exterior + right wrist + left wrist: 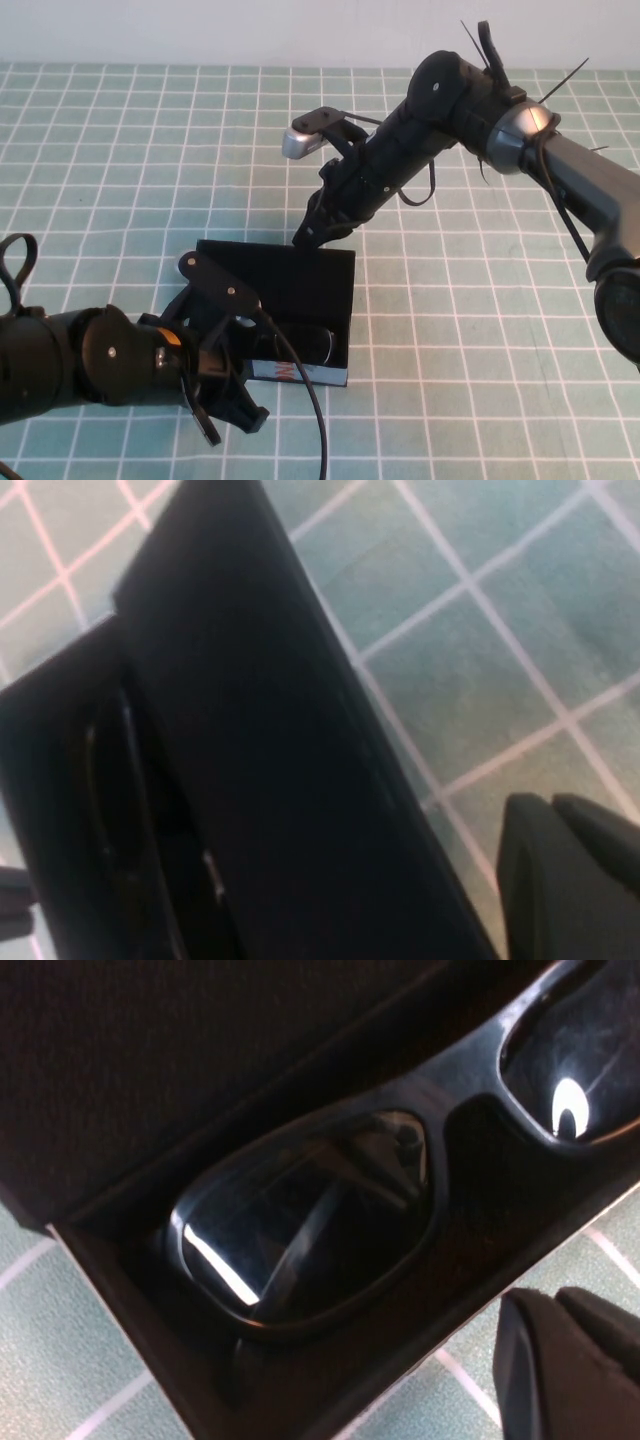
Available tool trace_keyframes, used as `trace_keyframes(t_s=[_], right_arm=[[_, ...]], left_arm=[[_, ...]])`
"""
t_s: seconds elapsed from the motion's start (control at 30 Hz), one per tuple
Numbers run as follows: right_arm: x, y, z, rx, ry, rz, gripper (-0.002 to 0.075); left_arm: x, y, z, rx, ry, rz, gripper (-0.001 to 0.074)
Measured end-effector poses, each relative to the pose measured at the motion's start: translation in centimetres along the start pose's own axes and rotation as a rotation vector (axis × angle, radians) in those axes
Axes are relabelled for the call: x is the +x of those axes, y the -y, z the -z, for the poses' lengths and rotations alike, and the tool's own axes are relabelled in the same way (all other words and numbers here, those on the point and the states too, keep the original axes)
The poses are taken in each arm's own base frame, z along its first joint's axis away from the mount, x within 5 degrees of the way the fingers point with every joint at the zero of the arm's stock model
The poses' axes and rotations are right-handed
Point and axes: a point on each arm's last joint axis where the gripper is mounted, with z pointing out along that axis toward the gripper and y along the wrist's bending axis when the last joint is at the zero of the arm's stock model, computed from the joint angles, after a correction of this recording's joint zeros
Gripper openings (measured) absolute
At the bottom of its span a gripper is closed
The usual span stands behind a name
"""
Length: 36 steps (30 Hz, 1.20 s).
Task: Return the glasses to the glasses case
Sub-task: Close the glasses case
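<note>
The glasses case [335,262] lies open at the table's middle, its lid raised at the back and its printed front side [300,374] facing me. The black glasses [316,346] lie inside it along the front wall; in the left wrist view the frame [455,1080] and its reflective lenses fill the box [110,1260]. My left gripper [235,415] is shut and empty, low at the case's front left corner; its fingers [565,1370] sit just outside the front wall. My right gripper [305,237] is shut and empty at the lid's top edge, beside the lid [260,730]; its fingers [560,880] are over the mat.
A green mat with a white grid [480,330] covers the table. The left arm's cable [310,410] runs across the case's front. A pale wall stands at the back.
</note>
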Motion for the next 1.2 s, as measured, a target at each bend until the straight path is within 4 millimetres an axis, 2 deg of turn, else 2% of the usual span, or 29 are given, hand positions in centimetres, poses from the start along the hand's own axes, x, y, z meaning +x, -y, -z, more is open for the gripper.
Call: trace_keyframes(t_s=[0.43,0.7,1.03,1.2], right_arm=[[-0.8,-1.1,0.0,-0.098,0.082,0.014,-0.0011],[-1.4,-3.8,0.0,-0.126,0.064,0.01,-0.0011],[0.9,-6.1,-3.6,-0.181,-0.073,-0.008,-0.0011],[1.2,-6.1,-4.0,-0.189,-0.079,-0.009,-0.0011]], left_arm=[[0.0,0.0,0.0,-0.001,0.001,0.0,-0.0001],[0.0,0.0,0.0,-0.001,0.001,0.0,-0.0001],[0.0,0.0,0.0,0.0,0.0,-0.002,-0.0001],[0.7,0.6,0.7,0.064,-0.087,-0.091,-0.0001]])
